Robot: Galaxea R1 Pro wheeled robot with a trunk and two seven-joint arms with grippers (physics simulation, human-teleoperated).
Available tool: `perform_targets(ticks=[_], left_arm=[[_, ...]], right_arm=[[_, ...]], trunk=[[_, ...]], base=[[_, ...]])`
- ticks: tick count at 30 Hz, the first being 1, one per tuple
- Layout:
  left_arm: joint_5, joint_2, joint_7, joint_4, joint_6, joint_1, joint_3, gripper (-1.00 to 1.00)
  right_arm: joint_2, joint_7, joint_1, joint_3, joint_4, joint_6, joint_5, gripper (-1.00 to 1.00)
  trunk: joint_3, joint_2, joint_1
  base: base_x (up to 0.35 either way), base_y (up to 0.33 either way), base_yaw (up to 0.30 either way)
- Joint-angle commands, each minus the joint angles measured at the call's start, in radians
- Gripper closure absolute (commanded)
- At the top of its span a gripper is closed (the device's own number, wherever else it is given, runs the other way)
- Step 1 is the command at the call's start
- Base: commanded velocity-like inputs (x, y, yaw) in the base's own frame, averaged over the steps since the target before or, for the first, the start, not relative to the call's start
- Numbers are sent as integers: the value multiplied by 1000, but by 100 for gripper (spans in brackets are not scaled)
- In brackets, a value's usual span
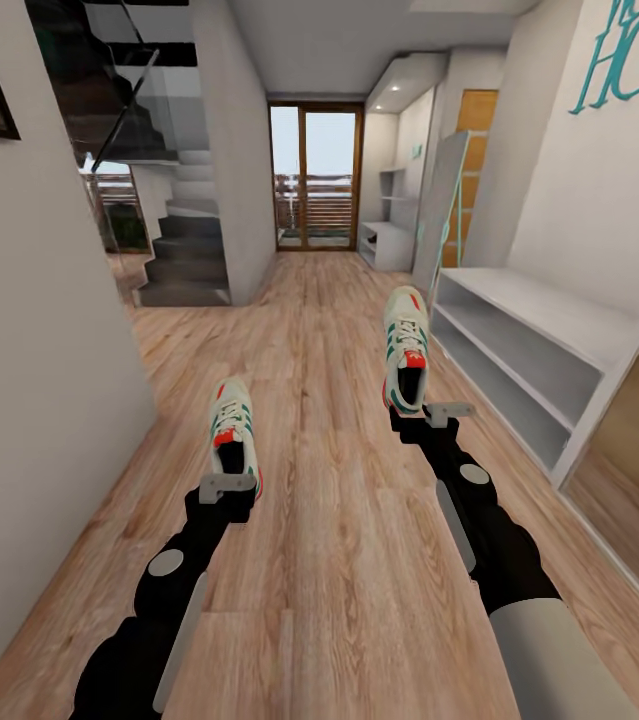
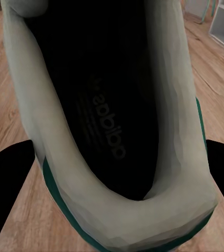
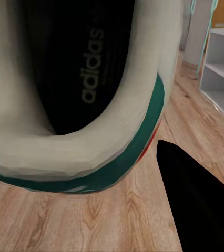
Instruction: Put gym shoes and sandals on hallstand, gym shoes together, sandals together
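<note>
Reading "adidas" inside both gym shoes (image 2: 112, 105).

Brightness: even and bright across the corridor; walls pale, no dim corners except the stairwell left of the glass door (image 1: 314, 178).
Source: daylight through the glass door at the far end; a ceiling spot glows just right of it.
Shadows: faint and soft on the floor (image 1: 329, 560).
Glare: the door panes wash out to near white.
Distortion: wide-angle stretch; walls lean outward at the head view's edges.
Blur: wrist views are soft, the shoe (image 2: 117, 121) rim coarse and faceted, its inside nearly black.
</note>
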Motion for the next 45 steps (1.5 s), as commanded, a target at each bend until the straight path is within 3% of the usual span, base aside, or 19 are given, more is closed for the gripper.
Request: perform_targets(ticks=[1, 45], left_arm=[[-5, 0, 5, -1, 6, 0, -2, 100], [-5, 0, 7, -2, 6, 0, 0, 100]], right_arm=[[0, 0, 0, 0, -2, 6, -2, 100], [-1, 0, 0, 0, -2, 5, -2, 100]], trunk=[[-1, 0, 0], [-1, 0, 0]], base=[[345, 0, 0], [345, 0, 0]])
